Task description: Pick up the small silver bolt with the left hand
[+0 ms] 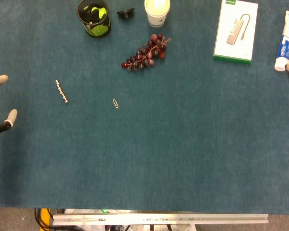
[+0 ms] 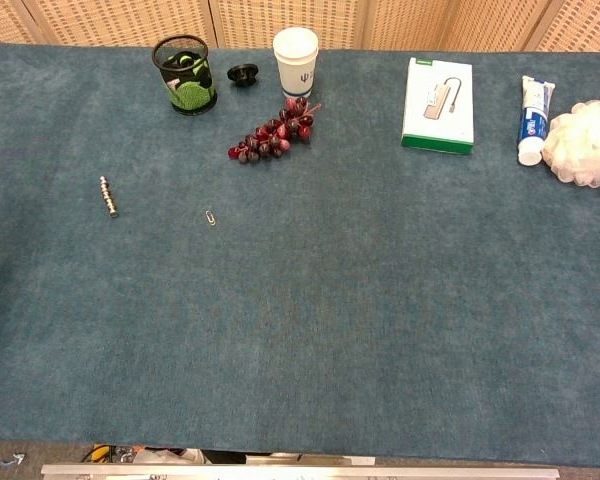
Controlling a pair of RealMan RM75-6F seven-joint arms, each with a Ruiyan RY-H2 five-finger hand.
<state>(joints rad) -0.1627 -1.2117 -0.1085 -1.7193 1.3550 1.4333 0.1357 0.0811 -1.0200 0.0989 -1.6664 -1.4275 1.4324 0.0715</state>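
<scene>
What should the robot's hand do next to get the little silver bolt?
Probably slide the left hand rightward over the bolt. Only its fingertips show at the table's left edge, apart and holding nothing, and the bolt lies untouched on the cloth to their right, with the paperclip farther right.

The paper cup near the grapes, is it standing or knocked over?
Standing upright: the paper cup rests on its base, its round open rim facing up, behind the grapes.

A blue-carpeted table (image 2: 380,330) fills the scene, backed by woven wicker panels (image 2: 280,20) under even light.
</scene>
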